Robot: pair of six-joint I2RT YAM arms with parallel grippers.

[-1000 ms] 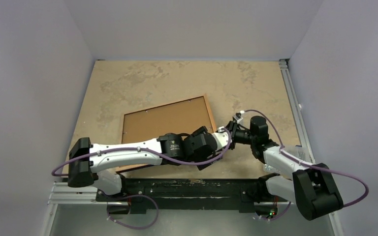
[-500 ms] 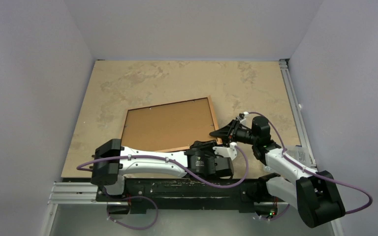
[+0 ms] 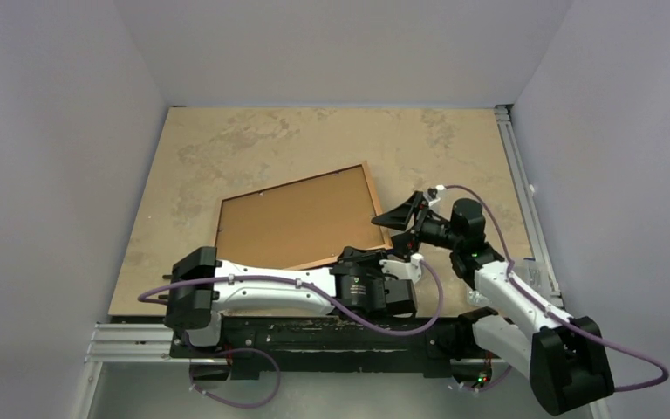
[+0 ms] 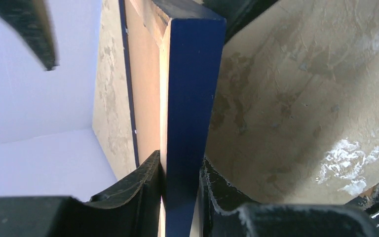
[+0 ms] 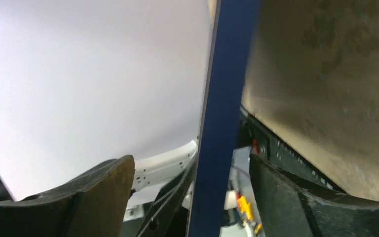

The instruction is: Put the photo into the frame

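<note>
The frame [image 3: 297,218] lies back up on the table, its wood-brown back showing and its right side raised. My left gripper [image 3: 393,259] is at the frame's near right corner. In the left wrist view it [image 4: 180,192] is shut on the frame's dark blue rail [image 4: 192,74], with both fingers pressed against it. My right gripper [image 3: 394,227] stands open around the right rail. In the right wrist view the blue rail [image 5: 227,74] runs between the spread fingers [image 5: 103,192] with a gap on each side. The photo is out of view.
The beige mottled table [image 3: 314,140] is walled at the back and on both sides. A metal rail [image 3: 513,175] runs along its right edge. The black base bar [image 3: 314,336] lies across the near edge.
My right gripper has opened and let go of the frame's right rail. My left arm has turned and its gripper has closed on the near right corner. The frame's right side has risen.
</note>
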